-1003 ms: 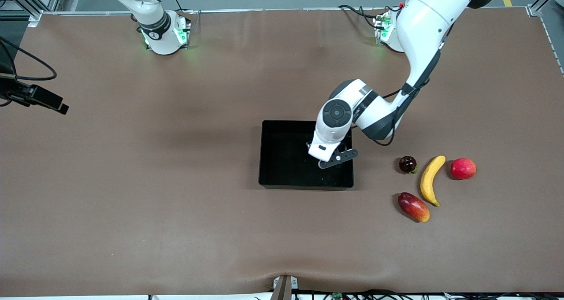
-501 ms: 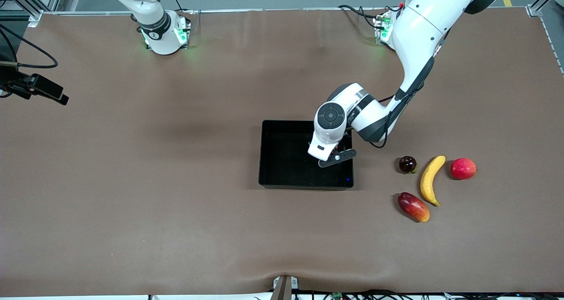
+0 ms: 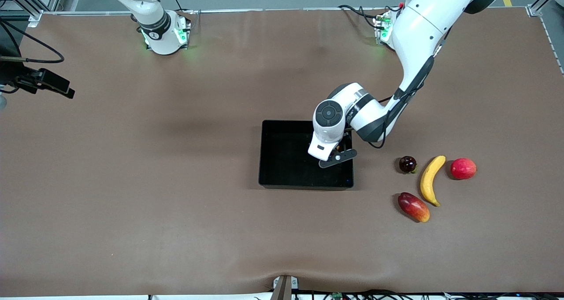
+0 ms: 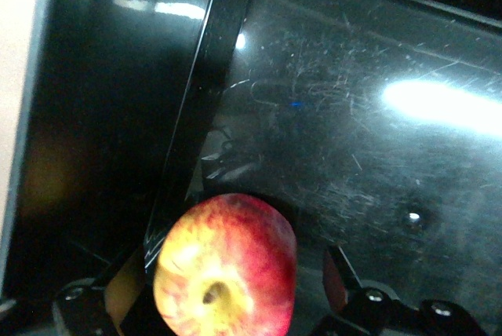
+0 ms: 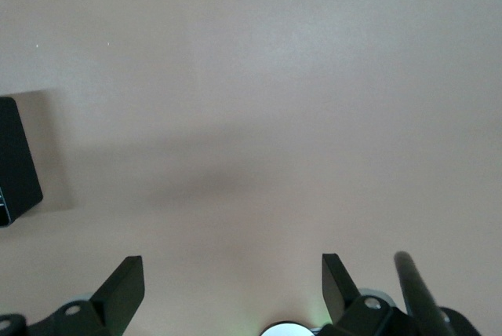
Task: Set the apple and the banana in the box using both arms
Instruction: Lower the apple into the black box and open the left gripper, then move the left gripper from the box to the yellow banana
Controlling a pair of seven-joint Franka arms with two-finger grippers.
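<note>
brown table, box, banana

The apple, red with yellow streaks, is sitting inside the box at the wall toward the left arm's end, stem spot facing up. The box, black, glossy and shallow, is lying near the middle of the table. The banana, yellow and curved, is lying on the table well apart from the box, toward the left arm's end.
</note>
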